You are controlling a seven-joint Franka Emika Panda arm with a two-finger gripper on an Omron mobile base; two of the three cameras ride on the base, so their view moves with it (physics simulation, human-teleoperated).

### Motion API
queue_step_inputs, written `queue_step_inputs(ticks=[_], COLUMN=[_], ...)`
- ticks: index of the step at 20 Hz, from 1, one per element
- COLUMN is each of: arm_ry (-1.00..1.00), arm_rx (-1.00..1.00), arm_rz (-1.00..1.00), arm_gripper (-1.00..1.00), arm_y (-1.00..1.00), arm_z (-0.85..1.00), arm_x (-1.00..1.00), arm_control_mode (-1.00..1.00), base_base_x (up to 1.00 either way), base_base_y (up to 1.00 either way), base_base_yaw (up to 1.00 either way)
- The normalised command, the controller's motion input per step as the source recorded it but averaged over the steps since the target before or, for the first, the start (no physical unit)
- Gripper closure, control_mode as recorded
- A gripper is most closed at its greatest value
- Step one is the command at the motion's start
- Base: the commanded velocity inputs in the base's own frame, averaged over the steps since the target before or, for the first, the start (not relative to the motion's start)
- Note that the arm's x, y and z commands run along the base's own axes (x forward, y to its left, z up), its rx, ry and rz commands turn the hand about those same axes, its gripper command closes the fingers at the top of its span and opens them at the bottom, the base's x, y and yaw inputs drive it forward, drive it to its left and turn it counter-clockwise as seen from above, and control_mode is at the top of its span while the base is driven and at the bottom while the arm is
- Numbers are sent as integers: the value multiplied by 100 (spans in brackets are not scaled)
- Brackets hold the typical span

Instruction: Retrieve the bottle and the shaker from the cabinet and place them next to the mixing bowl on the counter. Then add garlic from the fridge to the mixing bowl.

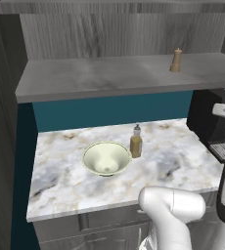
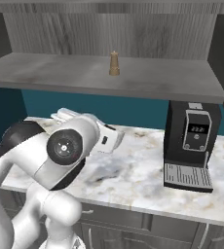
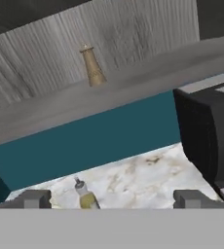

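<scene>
Bottle: the bottle (image 1: 136, 142) stands upright on the counter (image 1: 183, 161), just right of the mixing bowl (image 1: 106, 158); that delivery looks done
Shaker: the shaker (image 1: 176, 60) waits on the cabinet (image 1: 109, 75) shelf, right of centre (apparently next to fetch)
Gripper: the gripper (image 3: 111, 199) hangs empty, jaws wide apart; aimed up toward the shelf
Coffee machine: the coffee machine (image 2: 191, 146) crowds the counter's right end
</scene>
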Motion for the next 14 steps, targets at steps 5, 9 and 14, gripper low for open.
queue_step_inputs(ticks=[5,9,14], arm_ry=[1,-5,-11], arm_rx=[-10,-14,-14], arm_rz=[-17,-6,0], arm_gripper=[-100,-100,-100], arm_y=[17,21,11], arm_z=[68,53,44], arm_x=[-1,0,-1], arm_control_mode=[-100,-100,-100], base_base_x=[0,0,0], base_base_y=[0,0,0], base_base_yaw=[0,0,0])
